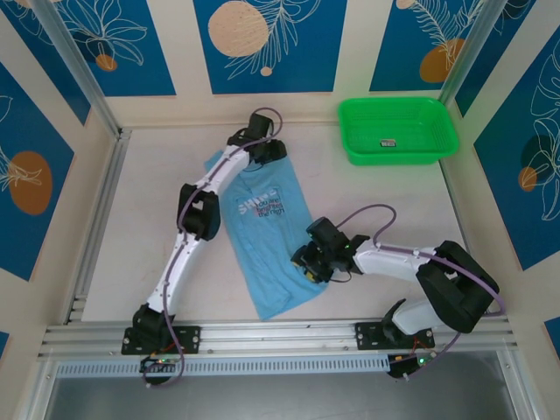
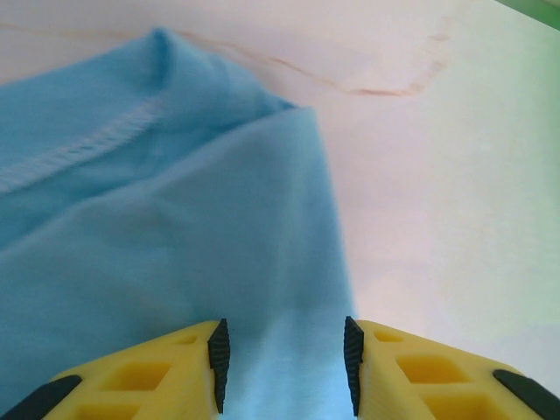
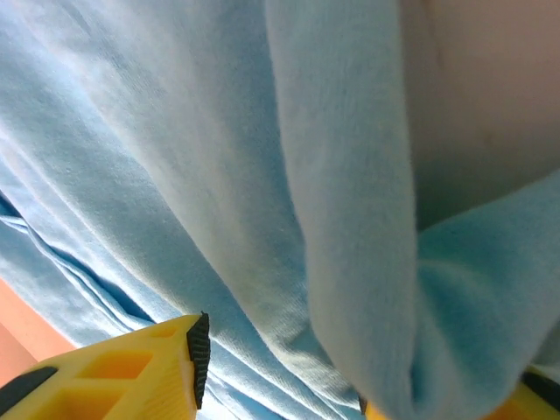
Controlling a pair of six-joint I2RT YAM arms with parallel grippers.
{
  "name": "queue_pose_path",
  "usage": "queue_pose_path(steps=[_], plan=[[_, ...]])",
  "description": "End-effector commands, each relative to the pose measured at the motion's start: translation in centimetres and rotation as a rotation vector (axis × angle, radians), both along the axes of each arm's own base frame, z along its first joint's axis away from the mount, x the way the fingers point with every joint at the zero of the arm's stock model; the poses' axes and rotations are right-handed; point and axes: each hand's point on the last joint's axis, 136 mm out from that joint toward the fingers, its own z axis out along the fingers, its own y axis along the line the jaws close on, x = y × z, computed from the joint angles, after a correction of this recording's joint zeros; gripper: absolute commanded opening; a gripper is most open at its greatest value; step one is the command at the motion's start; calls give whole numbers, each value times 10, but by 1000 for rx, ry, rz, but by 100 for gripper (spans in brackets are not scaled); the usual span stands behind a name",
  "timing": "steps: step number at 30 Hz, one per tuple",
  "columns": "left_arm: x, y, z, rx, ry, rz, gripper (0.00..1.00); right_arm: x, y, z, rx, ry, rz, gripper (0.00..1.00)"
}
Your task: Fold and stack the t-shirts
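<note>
I've got the sky-blue t-shirt (image 1: 267,236) lying slanted mid-table (image 1: 140,219), lettering up. L gripper (image 2: 284,350) is at its far end, fingers spread w/ cloth btwn them, unpinched. R gripper (image 3: 280,376) is at the near right edge, fingers apart, a fold draped over one.

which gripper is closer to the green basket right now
Left. The left gripper is at the collar end of the t-shirt, across from the left wall of the green basket. The right gripper is at its near right edge, closer to the arm bases.
</note>
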Motion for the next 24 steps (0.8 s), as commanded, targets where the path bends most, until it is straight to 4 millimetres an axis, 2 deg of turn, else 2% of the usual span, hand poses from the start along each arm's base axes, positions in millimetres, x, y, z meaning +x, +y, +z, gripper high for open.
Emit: queue_pose_path(steps=[1, 3, 5, 7, 11, 13, 15, 17, 19, 22, 24], plan=[[9, -19, 43, -61, -108, -24, 42, -26, -18, -28, -114, 131, -107, 50], [4, -15, 64, -51, -119, -29, 44, -27, -11, -25, -107, 119, -95, 51], [-5, -8, 88, -17, -125, -39, 48, -28, -15, -19, -142, 105, -86, 52], [-17, 9, 106, 50, -117, -32, 50, -28, -20, -9, -163, 64, -62, 57], [-46, 59, 113, 181, -46, 44, 50, -27, -43, 11, -247, -39, -13, 66], [-61, 92, 105, 273, -31, 112, 48, -22, -52, 25, -290, -114, 41, 66], [-72, 121, 93, 335, -10, 172, 45, -18, -49, 38, -293, -194, 139, 66], [-82, 148, 77, 378, 35, 228, 40, -18, -34, 47, -255, -256, 263, 66], [-91, 172, 54, 401, 102, 270, 36, -23, -11, 55, -178, -304, 397, 66], [-98, 193, 23, 409, 172, 301, 35, -40, 25, 59, -92, -345, 575, 65], [-98, 198, 8, 411, 199, 301, 34, -52, 49, 60, -64, -351, 684, 63]])
